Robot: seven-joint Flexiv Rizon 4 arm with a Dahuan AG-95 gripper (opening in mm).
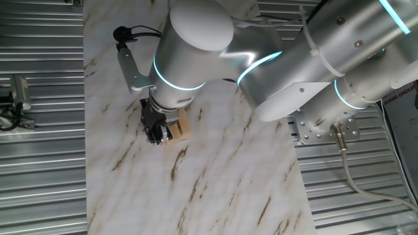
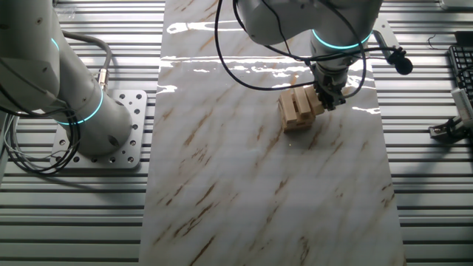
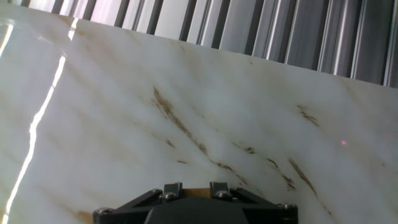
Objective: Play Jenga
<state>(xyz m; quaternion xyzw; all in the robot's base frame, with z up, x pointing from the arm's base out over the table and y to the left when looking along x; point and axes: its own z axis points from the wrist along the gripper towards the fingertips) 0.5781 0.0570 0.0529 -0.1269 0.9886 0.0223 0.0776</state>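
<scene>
Black two-finger gripper (image 1: 155, 134) low at small stack of light tan wooden Jenga blocks (image 2: 298, 108), right against stack's side — finger spread not readable in any view, cannot tell whether it grips a block. Hand view: only gripper base (image 3: 196, 202) at bottom edge, sliver of tan wood between its screws. Stack sits on white marble-patterned tabletop with brown veins (image 2: 259, 185), toward one end. Silver arm (image 1: 196, 46) with cyan light rings looms overhead — ribbed metal surface (image 1: 39, 163) around tabletop.
</scene>
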